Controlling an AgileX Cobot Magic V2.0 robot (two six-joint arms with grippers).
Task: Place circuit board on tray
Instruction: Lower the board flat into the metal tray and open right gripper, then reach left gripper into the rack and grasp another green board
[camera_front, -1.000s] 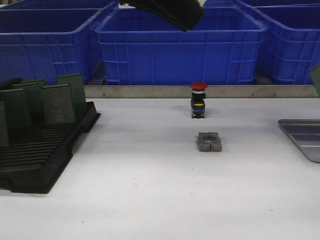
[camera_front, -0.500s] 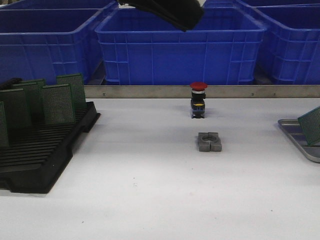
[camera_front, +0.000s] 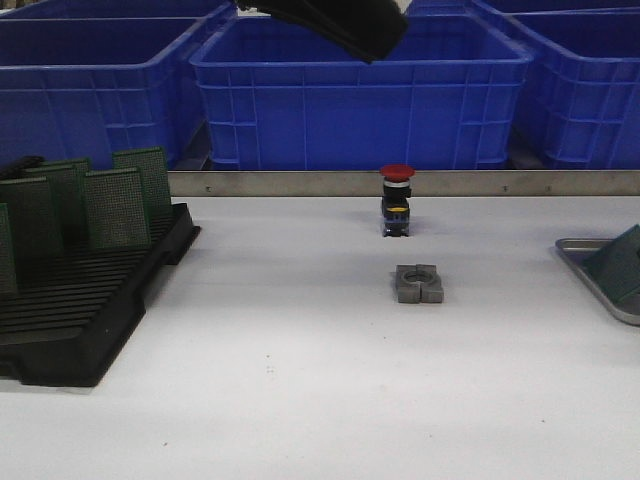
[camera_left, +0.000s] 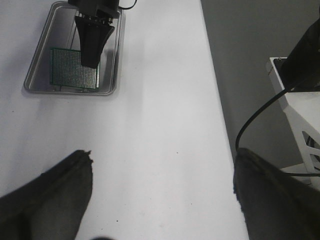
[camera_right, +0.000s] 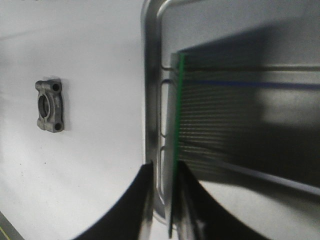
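Circuit board (camera_left: 74, 68), green and perforated, lies low over the silver tray (camera_left: 37, 70) at the upper left of your left wrist view, tilted in the front view at the far right edge. Your right gripper (camera_right: 164, 187) is letting go of the board's edge, its fingers opening. Your left gripper (camera_left: 162, 200) is spread wide over bare white table (camera_left: 160, 125), holding nothing. Mid-frame in front sit a grey metal block (camera_front: 418, 283) and a red-capped push button (camera_front: 397, 200).

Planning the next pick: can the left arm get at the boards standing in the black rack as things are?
Probably yes. The left hand is open and empty, and nothing covers the boards in the black rack. The right hand is over at the tray, letting go of a circuit board.
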